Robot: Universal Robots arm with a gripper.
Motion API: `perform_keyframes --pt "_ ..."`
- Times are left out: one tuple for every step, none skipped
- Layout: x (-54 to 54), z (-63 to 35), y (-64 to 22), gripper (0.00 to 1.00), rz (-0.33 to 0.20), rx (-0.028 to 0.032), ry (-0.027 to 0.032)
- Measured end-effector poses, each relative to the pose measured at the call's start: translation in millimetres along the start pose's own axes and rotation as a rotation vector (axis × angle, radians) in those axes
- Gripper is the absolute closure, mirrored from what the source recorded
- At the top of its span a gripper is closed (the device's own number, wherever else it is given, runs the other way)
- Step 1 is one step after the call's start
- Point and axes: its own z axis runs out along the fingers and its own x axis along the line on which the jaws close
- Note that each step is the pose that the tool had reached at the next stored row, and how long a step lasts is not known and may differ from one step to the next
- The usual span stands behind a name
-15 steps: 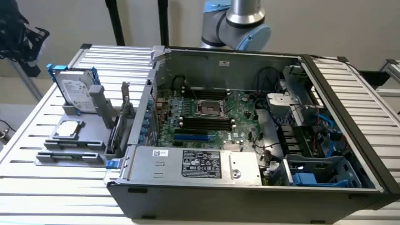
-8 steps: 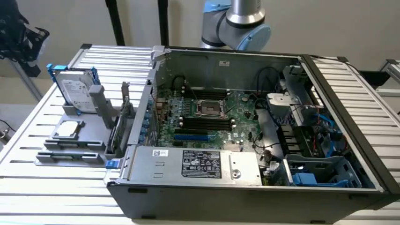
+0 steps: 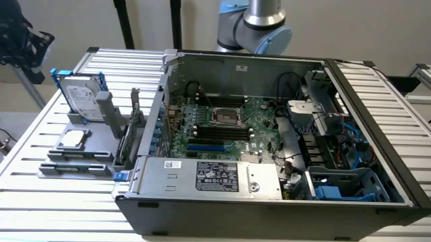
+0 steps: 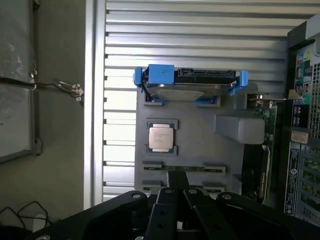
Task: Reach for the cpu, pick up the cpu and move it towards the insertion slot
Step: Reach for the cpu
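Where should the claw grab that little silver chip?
Probably by two opposite edges of the chip, coming straight down from above. It lies flat, shiny face up, in a shallow pocket of the grey holder, so its thin sides are the only parts to pinch.

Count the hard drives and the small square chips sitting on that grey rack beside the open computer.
hard drive: 1
cpu: 1
Total: 2
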Motion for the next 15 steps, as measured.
perform_keyframes --pt "0.4 1.9 2.0 0.89 0.000 -0.0001 0.0000" --pt "0.9 3.8 4.1 0.89 0.000 -0.0001 -0.0001" --pt "1.9 5.8 6.2 0.89 0.000 0.0001 0.0001" --pt "3.4 7.7 7.9 0.89 0.000 0.0001 0.0000" --pt "5.3 9.4 9.2 0.89 0.000 0.0005 0.0003" --pt "7.4 11.1 10.1 0.89 0.000 0.0007 0.0003" --pt "9.5 12.7 10.7 0.89 0.000 0.0011 0.0004" --pt "11.1 14.2 11.2 0.89 0.000 0.0012 0.0001" --pt "11.8 14.9 11.3 0.89 0.000 0.0015 0.0002" --pt "11.8 15.0 11.3 0.89 0.000 0.0017 0.0003" --pt "11.8 15.1 11.3 0.89 0.000 0.0016 0.0003" --pt "11.8 15.0 11.3 0.89 0.000 0.0017 0.0003" --pt "11.9 15.1 11.3 0.89 0.000 0.0016 0.0002" --pt "11.9 15.1 11.3 0.89 0.000 0.0016 0.0002" --pt "11.9 15.1 11.3 0.89 0.000 0.0016 0.0002"
